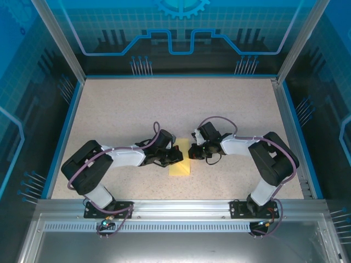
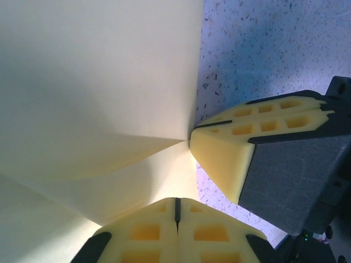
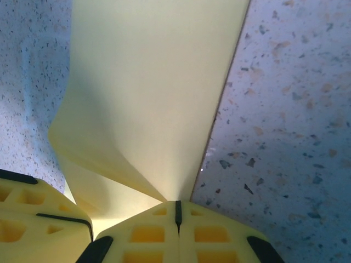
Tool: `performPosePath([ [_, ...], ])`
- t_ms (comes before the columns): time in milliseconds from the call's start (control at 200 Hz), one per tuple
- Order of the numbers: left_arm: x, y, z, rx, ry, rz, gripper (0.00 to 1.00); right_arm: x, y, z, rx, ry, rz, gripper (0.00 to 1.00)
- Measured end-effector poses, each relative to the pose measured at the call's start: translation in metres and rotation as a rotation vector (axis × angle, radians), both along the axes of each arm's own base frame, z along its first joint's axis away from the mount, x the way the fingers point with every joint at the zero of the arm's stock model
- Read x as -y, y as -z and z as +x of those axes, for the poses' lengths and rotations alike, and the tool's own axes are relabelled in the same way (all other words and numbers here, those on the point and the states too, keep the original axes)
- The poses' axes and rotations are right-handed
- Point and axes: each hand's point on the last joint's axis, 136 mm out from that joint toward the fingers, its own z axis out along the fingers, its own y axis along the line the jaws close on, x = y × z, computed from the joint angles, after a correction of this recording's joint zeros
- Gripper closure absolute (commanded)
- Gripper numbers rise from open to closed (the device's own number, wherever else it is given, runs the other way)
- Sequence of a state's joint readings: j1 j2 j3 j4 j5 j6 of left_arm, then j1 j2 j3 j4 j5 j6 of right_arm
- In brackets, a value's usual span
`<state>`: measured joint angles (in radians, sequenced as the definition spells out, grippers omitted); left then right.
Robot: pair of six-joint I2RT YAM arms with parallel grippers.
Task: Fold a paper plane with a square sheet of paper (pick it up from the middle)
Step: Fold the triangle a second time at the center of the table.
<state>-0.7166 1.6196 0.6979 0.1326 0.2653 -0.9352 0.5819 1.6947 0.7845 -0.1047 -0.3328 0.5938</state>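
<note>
Right gripper (image 3: 177,211) pinches square sheet of paper (image 3: 153,82) edge; bare table (image 3: 285,109) alongside.

I work in a robot lab cell, a built test enclosure. My counter (image 1: 164,109) is a speckled slab edged in blue, boxed in by aluminium posts (image 1: 60,41) at 10 and 2 o'clock. Clear blue panels (image 1: 109,27), printed with circuit lines and a gear (image 1: 181,6) at 12 o'clock, wall it off. My left arm (image 1: 126,156) and right arm (image 1: 241,145) are bolted to a slotted metal rail (image 1: 181,211) at 6 o'clock.
</note>
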Motion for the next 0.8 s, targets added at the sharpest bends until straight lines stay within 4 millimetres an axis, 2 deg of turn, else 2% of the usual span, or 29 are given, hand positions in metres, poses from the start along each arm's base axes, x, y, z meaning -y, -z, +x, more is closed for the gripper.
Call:
performPosePath([
  [380,-0.01,0.021,-0.004,-0.043,-0.019,0.071,0.97,0.0,0.0,0.0,0.0,0.0,0.0,0.96],
  [800,-0.012,0.022,-0.005,-0.046,-0.023,0.079,0.96,0.0,0.0,0.0,0.0,0.0,0.0,0.95],
])
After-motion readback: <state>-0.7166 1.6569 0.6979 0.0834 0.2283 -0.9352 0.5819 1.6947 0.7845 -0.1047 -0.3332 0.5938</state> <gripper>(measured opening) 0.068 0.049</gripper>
